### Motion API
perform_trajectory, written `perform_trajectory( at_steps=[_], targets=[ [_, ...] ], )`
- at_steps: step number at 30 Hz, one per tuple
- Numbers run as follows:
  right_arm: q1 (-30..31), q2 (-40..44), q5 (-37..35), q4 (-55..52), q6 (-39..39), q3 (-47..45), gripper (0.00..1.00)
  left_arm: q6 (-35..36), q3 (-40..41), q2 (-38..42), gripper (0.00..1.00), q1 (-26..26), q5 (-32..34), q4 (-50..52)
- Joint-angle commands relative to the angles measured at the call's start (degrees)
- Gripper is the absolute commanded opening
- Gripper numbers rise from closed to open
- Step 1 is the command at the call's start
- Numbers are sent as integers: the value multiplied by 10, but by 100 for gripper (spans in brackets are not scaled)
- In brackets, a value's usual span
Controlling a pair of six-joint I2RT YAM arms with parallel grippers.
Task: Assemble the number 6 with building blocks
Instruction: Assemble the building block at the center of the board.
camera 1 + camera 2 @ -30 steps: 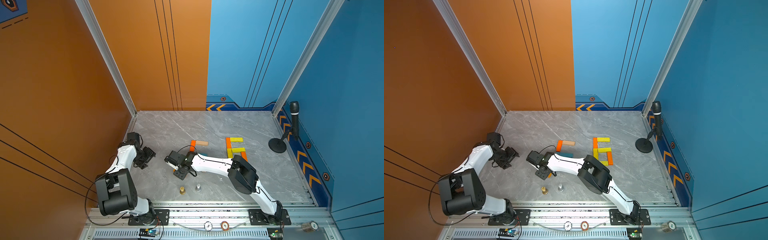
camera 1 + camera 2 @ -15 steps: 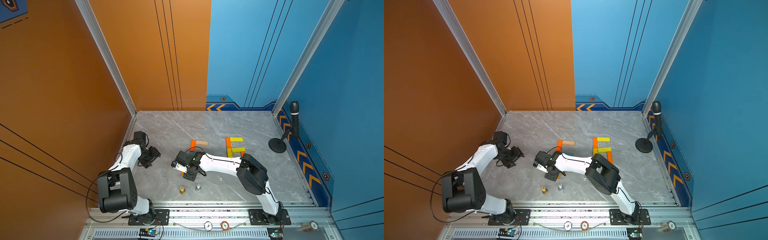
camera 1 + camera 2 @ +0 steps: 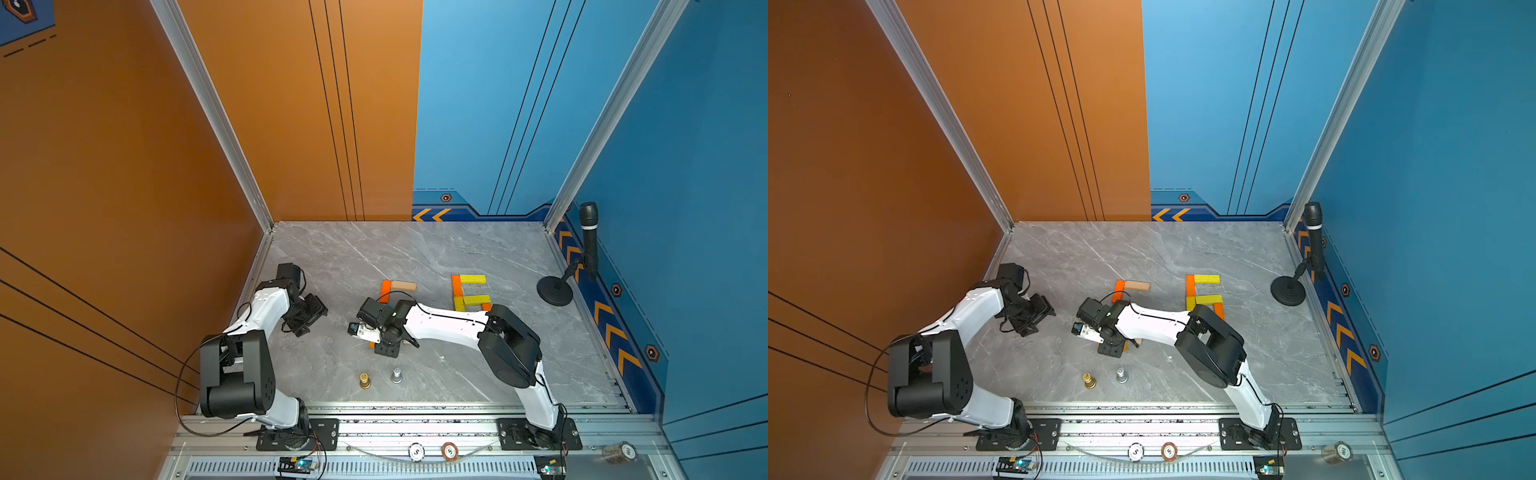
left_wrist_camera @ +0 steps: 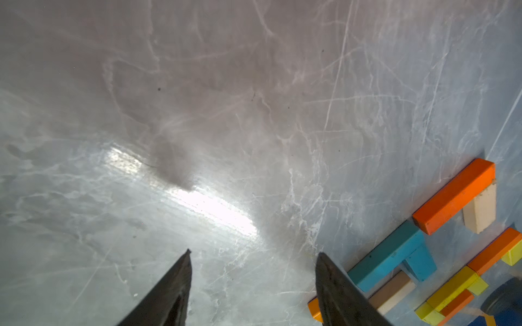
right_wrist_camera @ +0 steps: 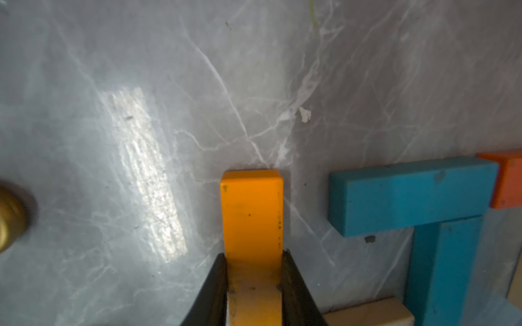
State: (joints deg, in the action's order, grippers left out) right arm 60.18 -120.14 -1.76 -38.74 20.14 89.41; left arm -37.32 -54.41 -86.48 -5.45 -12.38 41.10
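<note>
Our right gripper (image 5: 254, 255) is closed on one end of the orange-yellow flat wooden plank (image 5: 251, 211), with one jaw pressed on each long side. Compared with one second ago, this gripper has moved a little from the open part of the grey marble table (image 3: 415, 249) back toward the half-built figure (image 3: 386, 291), and its elbow has pulled back to its own side. Our left gripper (image 4: 252, 254), jaws apart and empty, has meanwhile come a little closer to the centre and hangs over bare table. We judge that the plank is being brought to the foot of the 6 as its bottom bar.

The plank is low over the table, just beside the near end of the long teal-blue wooden plank (image 5: 409, 194), with a narrow strip of table between them. We cannot tell if it already rests on the surface. Its long axis runs across the table, at a right angle to that long plank and parallel to the second teal-blue plank (image 5: 443, 268) that makes the middle bar. Its free end points toward the orange wall (image 3: 124, 166), away from the gripper, and is about level with the outer edge of the long plank. We think it needs a small shift toward the teal stroke and the plain tan plank (image 5: 367, 314) to close the loop.
</note>
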Motion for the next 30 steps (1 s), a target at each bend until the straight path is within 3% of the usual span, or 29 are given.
perform_trajectory(
  at_steps=[1, 8, 12, 17, 22, 30],
  targets=[
    [-10, 30, -23, -10, 13, -13, 32, -4, 5, -6, 70, 16, 13, 0],
    [-23, 83, 10, 5, -9, -22, 44, 19, -3, 4, 71, 62, 35, 23],
    [-36, 143, 58, 32, -39, -44, 45, 45, -12, 15, 70, 97, 64, 53],
    [-86, 244, 113, 114, -147, -110, 45, 77, -15, 41, 68, 153, 93, 78],
    [-152, 327, 79, 169, -279, -186, 48, 135, -34, 45, 66, 258, 107, 98],
    [-235, 432, 43, 201, -373, -290, 50, 169, -89, -22, 64, 386, 134, 137]
  ],
)
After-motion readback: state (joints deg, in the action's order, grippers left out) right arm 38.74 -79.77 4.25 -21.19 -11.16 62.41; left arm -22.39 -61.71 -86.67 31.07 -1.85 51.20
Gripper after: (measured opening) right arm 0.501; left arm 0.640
